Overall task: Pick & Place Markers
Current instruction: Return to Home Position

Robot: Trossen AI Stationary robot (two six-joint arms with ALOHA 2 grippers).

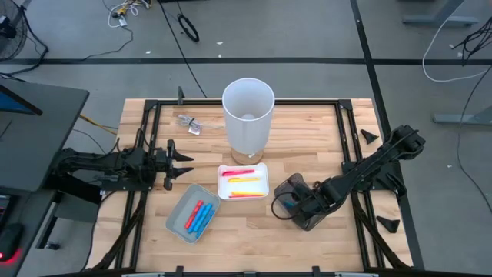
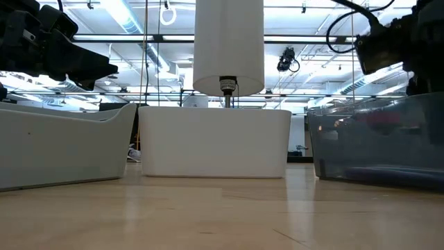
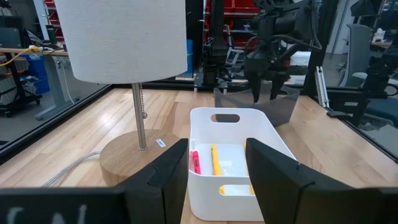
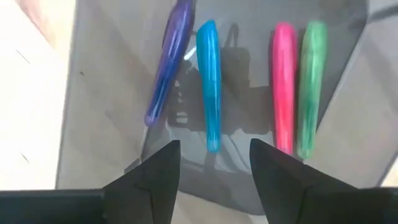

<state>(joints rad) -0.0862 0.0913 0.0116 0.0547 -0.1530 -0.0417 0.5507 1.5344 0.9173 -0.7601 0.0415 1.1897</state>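
R gripper point(image 4: 214, 145) hangs over a dark see-through plastic bin point(image 2: 374, 146) at near right of table, fingers apart, holding nothing. On the bin's smooth floor lie a purple-blue marker point(image 4: 168, 62), a glossy cyan marker point(image 4: 210, 81), a pink marker point(image 4: 283, 87) and a green marker point(image 4: 311, 87). The purple-blue one is tilted, the other 3 are approx parallel, and pink & green lie just beside each other

L gripper point(image 1: 183, 165) is at left of table over bare wood, fingers apart, empty, pointing toward a white rounded plastic bin point(image 3: 261, 124) w/ oval handle cut-out at table centre. In it are yellow & pink-red markers point(image 3: 193, 162), side by side

A grey rectangular tray point(image 1: 175, 219) sits near left, set at an angle, w/ a red marker point(image 1: 193, 214) next to two blue markers point(image 1: 204, 218)

A lamp stands just far of the white bin: white cylindrical shade point(image 1: 247, 115), thin metal pole point(image 3: 138, 118), bead pull chain, round wooden base point(image 3: 127, 158) w/ small white label, text unreadable. The lamp's bundled clear cord lies far left. Table point(image 1: 330, 231) is light plank wood inside a black metal frame point(image 1: 307, 101)

In the low view the walls of tray & both bins hide every marker
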